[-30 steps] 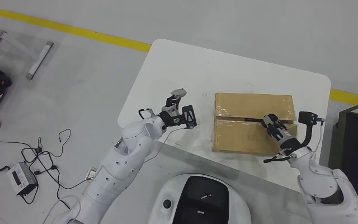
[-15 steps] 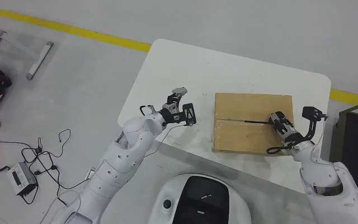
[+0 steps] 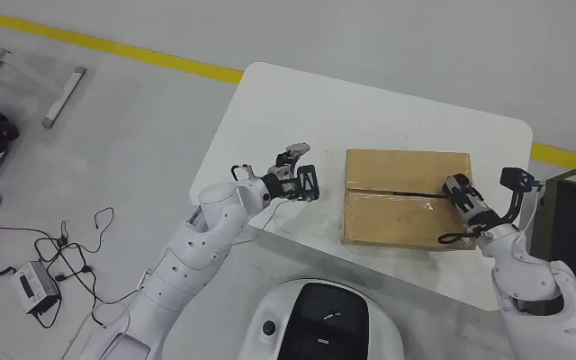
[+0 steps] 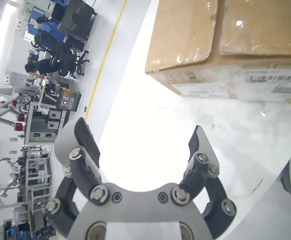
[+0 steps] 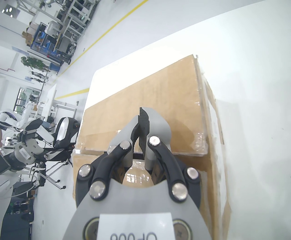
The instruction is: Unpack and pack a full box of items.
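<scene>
Box [image 3: 407,198] sits right on the table [image 3: 297,108]; the right gripper [image 5: 142,118], pinched closed at its seam's right end, should run low along the slit, the wide-spread left gripper [image 4: 138,134] bracing.

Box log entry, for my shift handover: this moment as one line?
box: flaps down, on table | right gripper: shut, over top seam | left gripper: open, empty, beside box

We see a pale grey floor [image 3: 108,135] crossed by a yellow line [image 3: 117,49]. The white bench [image 3: 297,112] has rounded corners. Black cables [image 3: 65,243] trail over the floor near it. Farther off stand black office chairs [image 4: 66,59], shelving [image 5: 75,10] and a leafy plant [image 5: 30,61], all brightly lit.
</scene>
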`<state>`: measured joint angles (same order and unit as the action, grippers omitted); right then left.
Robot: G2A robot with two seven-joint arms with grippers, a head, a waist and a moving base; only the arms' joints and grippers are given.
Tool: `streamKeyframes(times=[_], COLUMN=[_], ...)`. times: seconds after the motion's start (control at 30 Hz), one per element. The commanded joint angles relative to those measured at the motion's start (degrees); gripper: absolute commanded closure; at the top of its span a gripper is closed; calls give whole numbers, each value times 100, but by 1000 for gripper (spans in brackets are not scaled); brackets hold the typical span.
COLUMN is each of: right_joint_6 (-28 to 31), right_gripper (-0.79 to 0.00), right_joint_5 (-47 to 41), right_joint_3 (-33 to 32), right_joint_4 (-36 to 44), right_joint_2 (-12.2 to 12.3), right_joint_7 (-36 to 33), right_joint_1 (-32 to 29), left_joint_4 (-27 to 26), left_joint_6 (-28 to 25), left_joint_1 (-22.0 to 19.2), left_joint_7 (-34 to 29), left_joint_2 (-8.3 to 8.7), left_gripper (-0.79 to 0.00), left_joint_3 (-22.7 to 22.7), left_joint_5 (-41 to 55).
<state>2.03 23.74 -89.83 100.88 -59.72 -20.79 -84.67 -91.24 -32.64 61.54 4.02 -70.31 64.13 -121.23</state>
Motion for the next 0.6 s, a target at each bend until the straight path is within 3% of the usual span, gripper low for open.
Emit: streamKeyframes(times=[0.0, 0.13, 0.17, 0.27, 0.33, 0.4, 0.5, 0.57], right_joint_6=[6, 14, 18, 30, 33, 27, 12, 16], right_gripper=[0, 0, 0, 0, 0, 0, 0, 0], right_joint_5=[27, 101, 104, 129, 162, 187, 260, 296], right_joint_3=[-8, -8, -8, -17, -6, 26, 89, 122], right_joint_4=[67, 129, 124, 49, -29, -110, -206, -247], right_joint_2=[-2, -9, -12, -18, -21, -27, -36, -42], right_joint_7=[-1, 13, 21, 34, 13, -14, -48, -62], right_joint_1=[-47, -107, -117, -124, -99, -46, 47, 91], left_joint_4=[90, 346, 422, 603, 708, 831, 990, 1035], left_joint_6=[-129, -159, -186, -186, -134, -83, -75, -119], left_joint_1=[-94, -287, -316, -430, -494, -537, -624, -680], left_joint_7=[-50, -248, -291, -535, -676, -768, -971, -1071], left_joint_2=[-29, -108, -128, -182, -209, -237, -285, -309], left_gripper=[-785, -785, -656, -573, -443, -366, -296, -289], left_joint_3=[-152, -398, -430, -519, -579, -614, -644, -676], left_joint_5=[88, 336, 478, 721, 769, 906, 1205, 1341])
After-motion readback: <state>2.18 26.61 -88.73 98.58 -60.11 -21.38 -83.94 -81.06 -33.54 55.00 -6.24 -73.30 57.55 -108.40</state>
